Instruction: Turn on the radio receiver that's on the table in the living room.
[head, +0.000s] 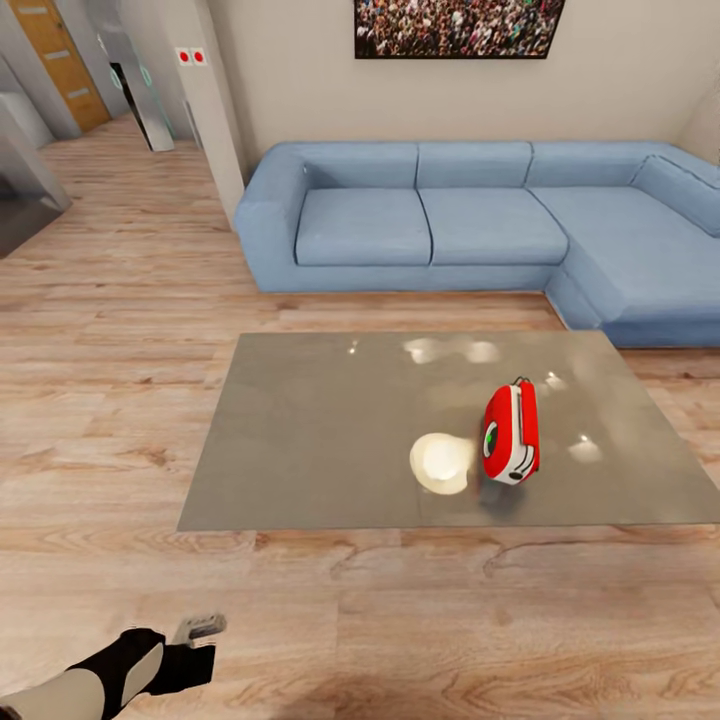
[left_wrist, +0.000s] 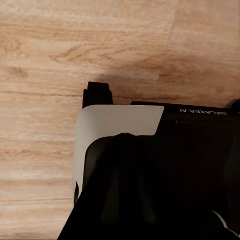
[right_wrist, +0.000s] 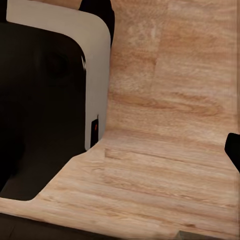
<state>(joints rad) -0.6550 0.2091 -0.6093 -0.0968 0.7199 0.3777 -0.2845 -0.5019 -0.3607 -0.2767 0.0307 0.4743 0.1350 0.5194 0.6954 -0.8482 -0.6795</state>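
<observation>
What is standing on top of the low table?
On the table stands one red radio, near its right front part. Bright lamp reflections lie on the glossy top. The tabletop under the radio is bare.

Head high over table (head: 300, 450); wrists floorward.

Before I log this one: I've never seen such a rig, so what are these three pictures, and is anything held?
These are simulator renders from a wheeled two-armed robot. The big picture comes from its head camera, looking down across a living room. A red radio stands on the grey table, right of centre, with a bright lamp reflection beside it. A blue sofa sits behind. The left arm pokes in at the lower left corner, well short of the table. The two smaller pictures come from cameras on the wrists; both look down at wood floor and the robot's own dark body. Nothing is seen held, and the pictures don't show whether the grippers are open.
</observation>
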